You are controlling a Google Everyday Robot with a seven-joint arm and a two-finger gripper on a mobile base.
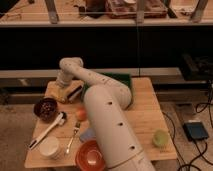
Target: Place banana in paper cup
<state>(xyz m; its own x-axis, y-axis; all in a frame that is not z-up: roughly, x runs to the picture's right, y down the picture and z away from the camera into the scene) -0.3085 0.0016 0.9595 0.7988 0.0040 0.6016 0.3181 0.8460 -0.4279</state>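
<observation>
Camera view of a wooden table [145, 112] seen from above and in front, with a dark shelving unit behind it. The robot's white arm [107, 120] enters at the bottom edge, rises across the middle of the table and bends at a joint near the far left corner. From that joint the wrist points downward, and the gripper [63, 88] sits low over the far-left part of the tabletop. It is partly open, but its end merges with the objects beneath it, so whether it grips anything cannot be told.

The banana [62, 96] lies on the table directly under the gripper, still a few centimetres below its fingers, with a dark object [76, 90] just beside it on the right. The paper cup [50, 148] stands upright near the front-left corner, well apart from the banana.

Between the two lie a dark bowl of reddish contents [46, 109], a white-handled spoon [47, 131] set diagonally and a fork [73, 137]. An orange fruit [81, 114] rests beside the arm, right of the dark bowl. An orange bowl [89, 156] stands at the front edge, partly hidden by the arm. A green tray [120, 79] lies at the far edge behind the arm. A light-green cup [160, 138] stands alone near the front-right corner. A blue-grey box with cables [195, 131] sits on the floor to the right.
</observation>
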